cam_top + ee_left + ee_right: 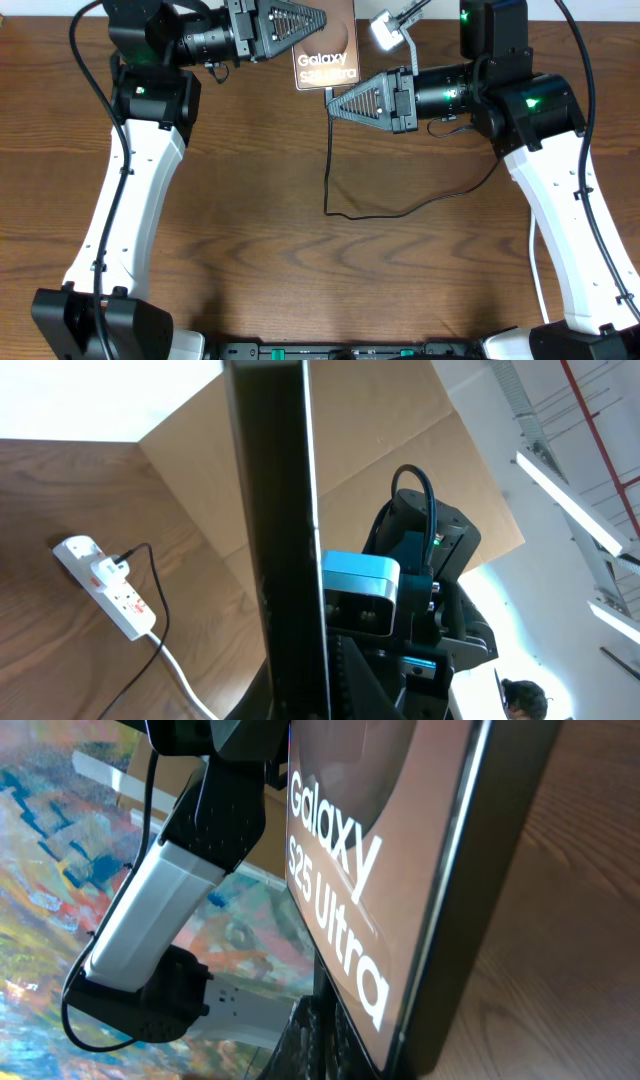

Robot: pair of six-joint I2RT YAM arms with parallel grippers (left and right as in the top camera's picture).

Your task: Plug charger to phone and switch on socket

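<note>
From above we see the left pincer [320, 20] closed on one side of the phone [335, 50]. The right pincer [334, 104] is pinched narrow on the charger [328, 170] just below the phone. We cannot tell whether the tip is in. The cable trails over the brown wooden surface [250, 250]. Only the left wrist view shows the socket [108, 585] plainly, with a white plug [120, 565] in it. The right wrist view gives the phone's white lettering close up. Behind stand a cardboard panel [400, 440] and strip lights [570, 490].

Brown phone [325, 65] at twelve o'clock, white lettering; black cable [328, 170]; white strip [108, 588] with red marks; dark brown wood-grain table [300, 290].
</note>
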